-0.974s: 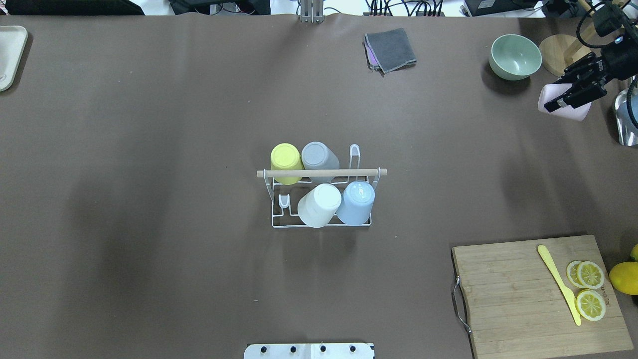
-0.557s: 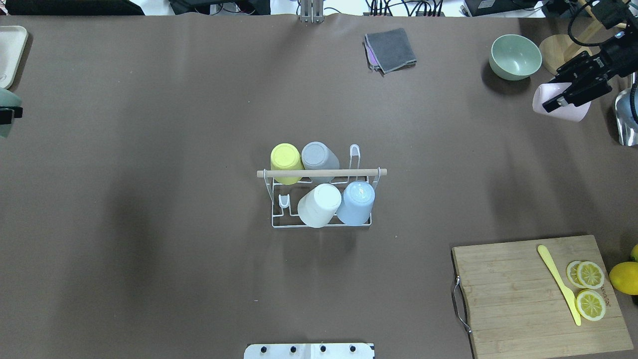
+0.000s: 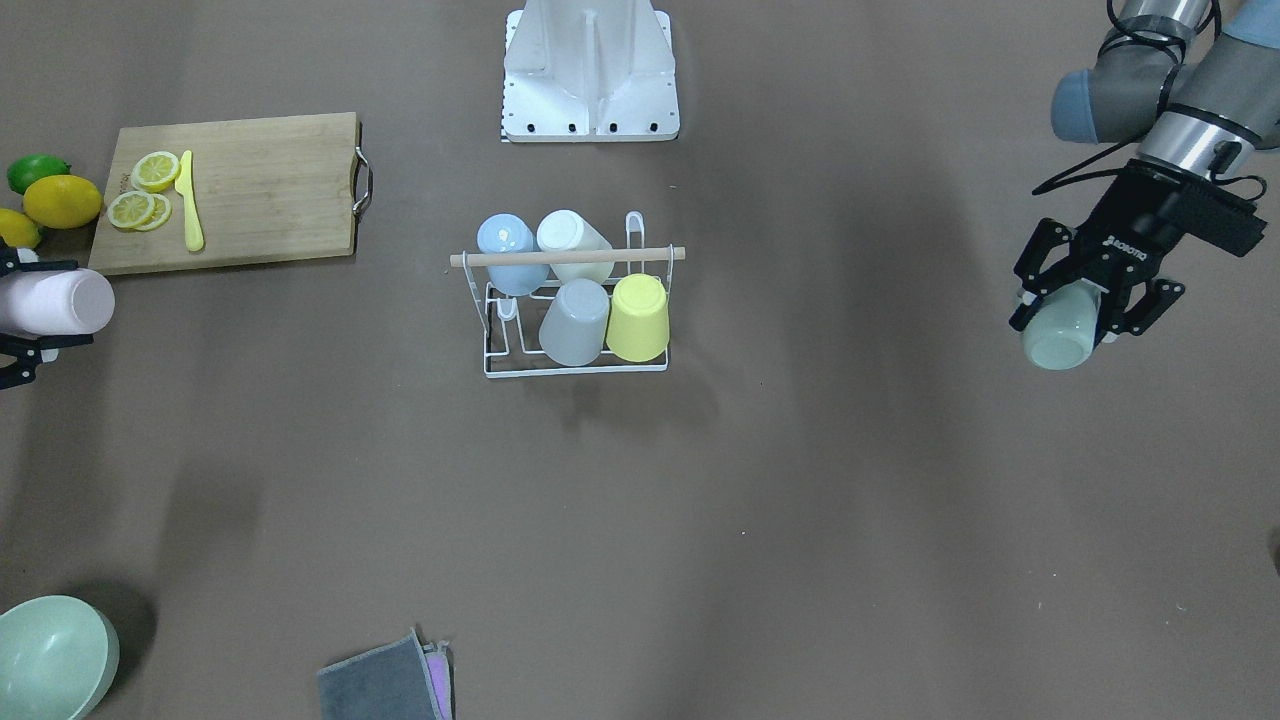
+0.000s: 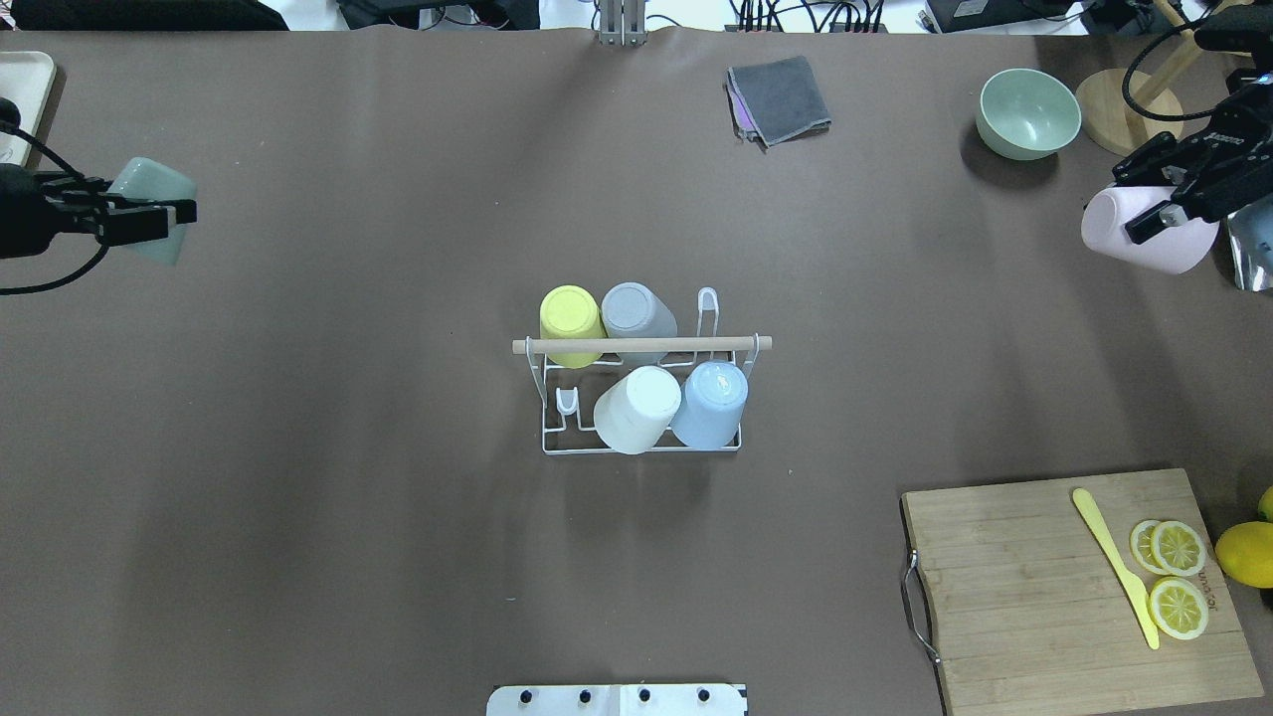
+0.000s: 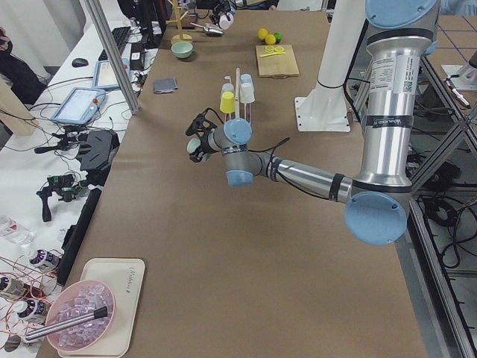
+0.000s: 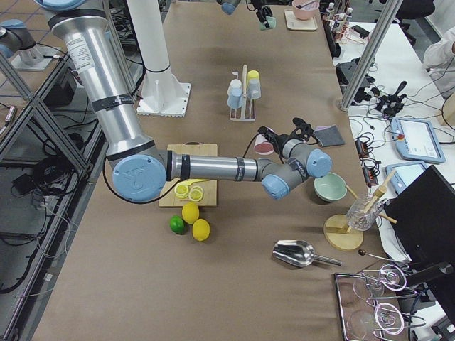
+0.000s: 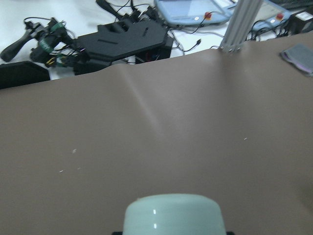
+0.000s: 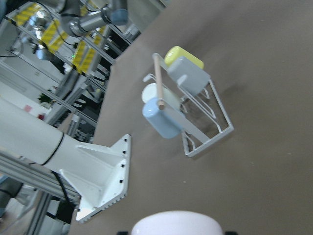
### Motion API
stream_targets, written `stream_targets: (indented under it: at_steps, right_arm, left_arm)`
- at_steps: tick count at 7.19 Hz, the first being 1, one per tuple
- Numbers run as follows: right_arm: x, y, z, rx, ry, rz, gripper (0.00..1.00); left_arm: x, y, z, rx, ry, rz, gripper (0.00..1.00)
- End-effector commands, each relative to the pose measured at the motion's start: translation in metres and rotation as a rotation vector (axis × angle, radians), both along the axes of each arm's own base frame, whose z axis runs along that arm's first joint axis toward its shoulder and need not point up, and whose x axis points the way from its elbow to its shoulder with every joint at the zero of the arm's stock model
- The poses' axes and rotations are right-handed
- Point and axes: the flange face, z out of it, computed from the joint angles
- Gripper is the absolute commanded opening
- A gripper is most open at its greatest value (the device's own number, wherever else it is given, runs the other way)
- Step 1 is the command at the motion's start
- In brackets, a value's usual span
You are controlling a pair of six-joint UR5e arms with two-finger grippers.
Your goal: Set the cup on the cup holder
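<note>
The cup holder [image 4: 646, 345], a white wire rack with a wooden rod, stands mid-table; it also shows in the front view [image 3: 570, 257] and the right wrist view [image 8: 157, 81]. Yellow, grey, white and blue cups sit upside down on its prongs. My left gripper [image 4: 164, 212] is shut on a pale green cup [image 4: 149, 179], held above the table far left of the rack [image 3: 1058, 345] [image 7: 172, 213]. My right gripper [image 4: 1154, 214] is shut on a pink cup [image 4: 1114, 229], held far right of the rack [image 3: 65, 300] [image 8: 176, 223].
A wooden cutting board [image 4: 1024, 587] with lemon slices and a yellow knife lies front right. A green bowl [image 4: 1029, 111], a wooden stand [image 4: 1109, 104] and a grey cloth [image 4: 779, 97] are at the back. A tray [image 4: 20, 99] lies back left.
My left gripper has come in from the left edge with the green cup and moved right. My right gripper has shifted slightly right and nearer the robot with the pink cup.
</note>
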Motion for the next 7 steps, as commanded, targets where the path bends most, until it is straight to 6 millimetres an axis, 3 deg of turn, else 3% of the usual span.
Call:
stream_targets:
  at_steps: [1, 2, 4, 5, 7]
  right_arm:
    - [-0.011, 0.015, 0.000, -0.011, -0.244, -0.146, 0.03]
    - [-0.010, 0.014, -0.012, -0.003, -0.306, -0.180, 0.04]
    - [-0.037, 0.003, -0.048, 0.040, -0.436, -0.245, 0.03]
    - [-0.059, 0.000, -0.071, 0.055, -0.539, -0.291, 0.03]
    - [-0.092, 0.003, -0.091, 0.091, -0.666, -0.344, 0.03]
  left_arm:
    - [0.022, -0.004, -0.074, -0.007, 0.231, 0.012, 0.00]
    - [0.026, -0.003, -0.092, 0.052, 0.271, 0.000, 0.00]
    - [0.070, 0.032, -0.103, 0.157, 0.382, 0.011, 0.00]
    - [0.091, 0.052, -0.103, 0.271, 0.365, 0.017, 0.00]
    - [0.123, 0.082, -0.107, 0.408, 0.376, -0.037, 0.00]
